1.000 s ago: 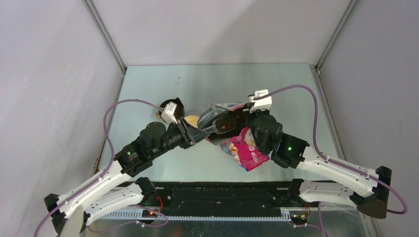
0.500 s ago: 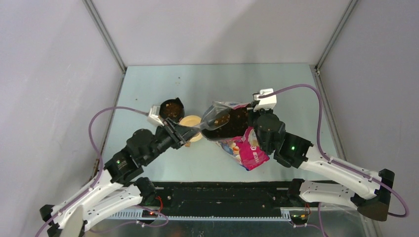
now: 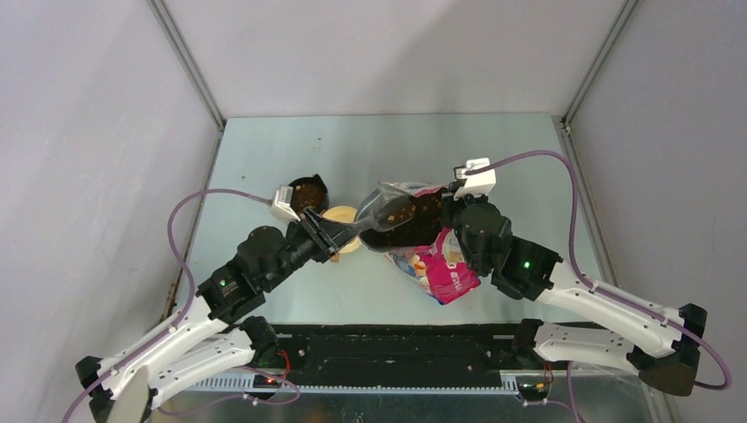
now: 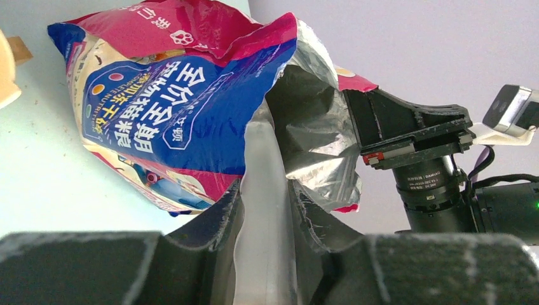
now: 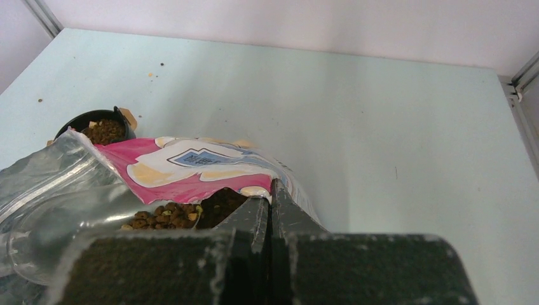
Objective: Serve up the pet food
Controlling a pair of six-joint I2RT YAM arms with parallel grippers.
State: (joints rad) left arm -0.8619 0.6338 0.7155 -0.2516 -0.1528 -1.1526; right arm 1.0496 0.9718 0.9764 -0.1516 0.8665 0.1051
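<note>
The pet food (image 5: pixel 162 216) sits in the clear scoop (image 3: pixel 380 214) at the mouth of the bag (image 3: pixel 438 266). More of it fills one black bowl (image 3: pixel 307 191) left of the bag. The left gripper (image 3: pixel 328 236), its arm stretched toward the bag, clamps the scoop's handle. The right gripper (image 3: pixel 451 204), closed tight, pinches the bag's mouth edge. Two arms, one bag, one scoop. The far edge of the table (image 3: pixel 493 150) lies well beyond the bag.

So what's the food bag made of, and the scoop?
The bag looks like glossy printed plastic film, silvery and foil-like inside; it shines and crinkles. The scoop is probably hard plastic, clear but a bit cloudy: you can see through it.
</note>
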